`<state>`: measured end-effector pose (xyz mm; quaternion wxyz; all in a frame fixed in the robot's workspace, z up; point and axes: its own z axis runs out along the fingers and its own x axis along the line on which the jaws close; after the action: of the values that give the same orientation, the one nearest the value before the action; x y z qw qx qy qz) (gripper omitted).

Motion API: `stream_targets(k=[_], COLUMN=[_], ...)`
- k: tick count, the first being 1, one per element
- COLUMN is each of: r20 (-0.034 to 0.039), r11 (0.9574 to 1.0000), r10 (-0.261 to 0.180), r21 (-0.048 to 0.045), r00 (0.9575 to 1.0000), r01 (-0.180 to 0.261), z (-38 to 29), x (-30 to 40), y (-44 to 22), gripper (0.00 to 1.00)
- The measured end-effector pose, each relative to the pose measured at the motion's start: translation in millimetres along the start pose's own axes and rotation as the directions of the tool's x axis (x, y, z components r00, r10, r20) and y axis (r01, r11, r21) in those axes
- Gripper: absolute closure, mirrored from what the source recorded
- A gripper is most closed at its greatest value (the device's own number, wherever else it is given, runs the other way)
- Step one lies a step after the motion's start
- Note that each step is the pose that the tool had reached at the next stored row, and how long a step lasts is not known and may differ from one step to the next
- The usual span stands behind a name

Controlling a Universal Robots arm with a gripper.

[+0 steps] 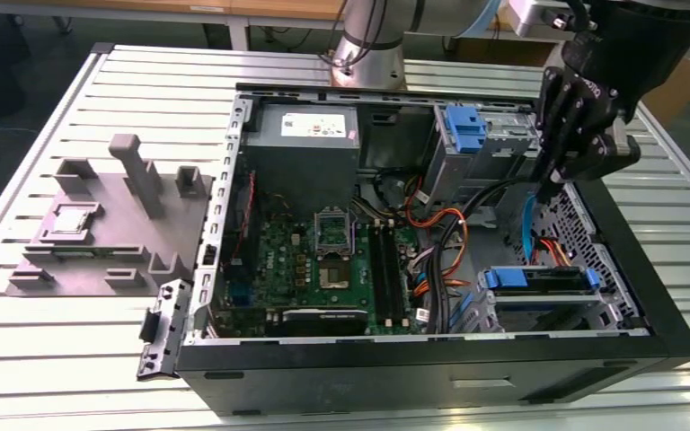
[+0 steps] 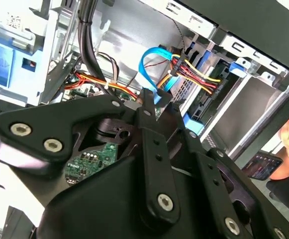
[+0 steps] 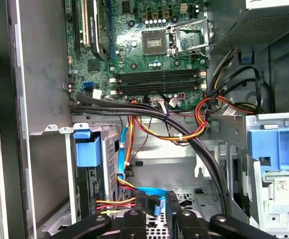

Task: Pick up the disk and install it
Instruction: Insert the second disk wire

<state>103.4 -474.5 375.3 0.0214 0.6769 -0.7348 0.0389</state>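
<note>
- You have the open computer case (image 1: 441,359) lying on the slatted table (image 1: 69,359), with the fixture block (image 1: 105,224) beside it on the exterior view's left.
- Inside the case, your motherboard (image 1: 321,260) sits toward the exterior view's left, and the power-supply box (image 1: 303,135) lies behind it.
- The drive cage (image 1: 477,144) stands at the back on the exterior view's right; the disk (image 1: 537,280) sits in the front bay on that side.
- Your gripper (image 1: 549,193) hangs between those two, above the cable bundle (image 1: 441,242).
</note>
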Motion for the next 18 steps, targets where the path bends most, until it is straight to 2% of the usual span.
stream_targets(k=[4, 9, 10, 11, 13, 18], r20=[-0.012, -0.0333, -0.0378, -0.042, -0.0493, -0.0621], r11=[1.0, 1.0, 1.0, 1.0, 1.0, 1.0], r10=[0.0, -0.001, -0.001, -0.001, -0.001, -0.001], r21=[0.001, 0.0028, 0.0032, 0.0035, 0.0041, 0.0051], r00=[0.9999, 0.9994, 0.9993, 0.9991, 0.9988, 0.9981], r01=[0.0, 0.001, 0.001, 0.001, 0.001, 0.001], z=[5.5, 11.0, 12.0, 13.0, 15.2, 19.0], x=[-0.7, -1.2, -1.3, -1.4, -1.6, -2.0], y=[0.0, 0.0, -0.1, -0.1, -0.2, -0.5], gripper=[0.7, 0.7, 0.71, 0.78, 0.79, 0.79])
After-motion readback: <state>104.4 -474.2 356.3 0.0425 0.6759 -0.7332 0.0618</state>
